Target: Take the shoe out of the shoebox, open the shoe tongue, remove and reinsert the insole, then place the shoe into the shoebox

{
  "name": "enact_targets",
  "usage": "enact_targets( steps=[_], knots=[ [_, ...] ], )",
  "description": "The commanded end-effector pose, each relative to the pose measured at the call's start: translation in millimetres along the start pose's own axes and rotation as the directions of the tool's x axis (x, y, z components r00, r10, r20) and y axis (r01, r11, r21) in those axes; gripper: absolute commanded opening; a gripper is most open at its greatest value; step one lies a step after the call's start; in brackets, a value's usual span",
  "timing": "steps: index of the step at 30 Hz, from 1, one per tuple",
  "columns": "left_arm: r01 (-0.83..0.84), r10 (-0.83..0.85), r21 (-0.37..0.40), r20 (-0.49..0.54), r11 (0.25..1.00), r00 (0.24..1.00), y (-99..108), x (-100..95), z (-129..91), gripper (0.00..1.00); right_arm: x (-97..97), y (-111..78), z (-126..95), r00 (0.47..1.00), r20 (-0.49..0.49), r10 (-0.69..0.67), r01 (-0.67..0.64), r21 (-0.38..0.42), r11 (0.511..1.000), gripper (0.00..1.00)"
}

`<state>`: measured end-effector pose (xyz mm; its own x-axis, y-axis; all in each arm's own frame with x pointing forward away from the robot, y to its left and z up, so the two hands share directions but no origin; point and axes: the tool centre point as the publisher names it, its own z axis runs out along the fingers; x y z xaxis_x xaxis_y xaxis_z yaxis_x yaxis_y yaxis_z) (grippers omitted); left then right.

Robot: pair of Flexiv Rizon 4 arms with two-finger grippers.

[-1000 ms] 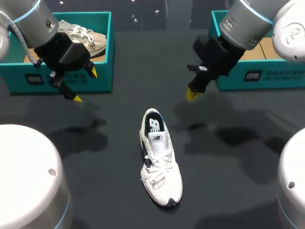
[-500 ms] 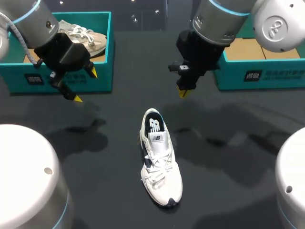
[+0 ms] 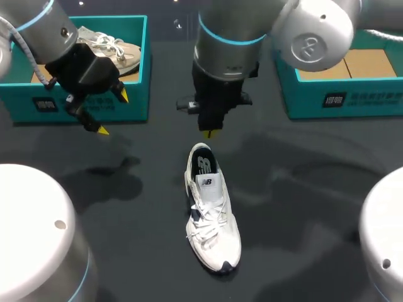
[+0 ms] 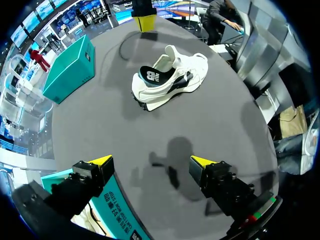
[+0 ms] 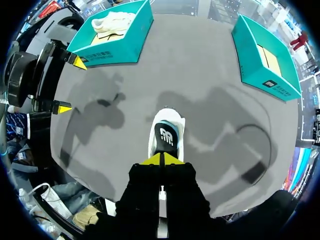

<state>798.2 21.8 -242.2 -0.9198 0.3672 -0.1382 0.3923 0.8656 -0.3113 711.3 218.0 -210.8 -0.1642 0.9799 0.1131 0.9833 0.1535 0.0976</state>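
The white shoe (image 3: 211,207) stands on its sole on the dark table (image 3: 302,207) at the middle of the frame, heel toward the top and toe toward the bottom. Its laces (image 3: 211,220) are done up and the tongue (image 3: 208,184) lies flat. The dark insole (image 3: 204,165) shows through the collar, so it looks not yet pulled.

Just above the heel hangs the right gripper (image 3: 211,133), its yellow tips pressed together with nothing between them. Over at the upper left the left gripper (image 3: 111,113) has its fingers spread wide and is empty. It sits in front of the shoebox at the upper left (image 3: 146,69), which holds a second shoe (image 3: 110,47). The shoebox at the upper right (image 3: 340,100) shows its brown cardboard floor.

To my eye the tongue is next. The closed tips make a good narrow wedge. I would bring them straight down into the collar behind the tongue and then draw toward the toe, gently, because a light shoe like this will likely slide or tip. The left gripper is well apart from the shoe, and bracing the toe or side with it would help.

A second ago the right arm was at the upper right, in front of that shoebox. It has swung across to the middle. The left arm and the shoe have not budged.
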Motion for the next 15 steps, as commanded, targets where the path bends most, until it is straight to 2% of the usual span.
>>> enact_targets(
  steps=[1,9,11,15],
  knots=[
    [-0.001,0.001,-0.002,0.0,1.0,1.0,0.2,0.3,0.0,1.0,15.3,-2.8,4.1,0.968,0.24,0.068,-0.058,-0.049,0.997,0.0],
    [-0.001,0.001,-0.002,0.0,1.0,1.0,0.2,0.3,0.0,1.0,15.3,-2.8,4.1,0.968,0.24,0.068,-0.058,-0.049,0.997,0.0],
    [-0.015,0.015,0.002,-0.048,1.0,0.999,14.3,-7.8,16.3,1.0,16.9,-0.7,9.1,0.968,0.243,0.069,-0.058,-0.05,0.997,0.0],
    [-0.001,0.005,0.033,-0.127,0.999,0.992,34.2,-24.6,16.3,1.0,18.9,4.0,22.2,0.965,0.249,0.08,-0.063,-0.076,0.995,0.0]
  ],
)
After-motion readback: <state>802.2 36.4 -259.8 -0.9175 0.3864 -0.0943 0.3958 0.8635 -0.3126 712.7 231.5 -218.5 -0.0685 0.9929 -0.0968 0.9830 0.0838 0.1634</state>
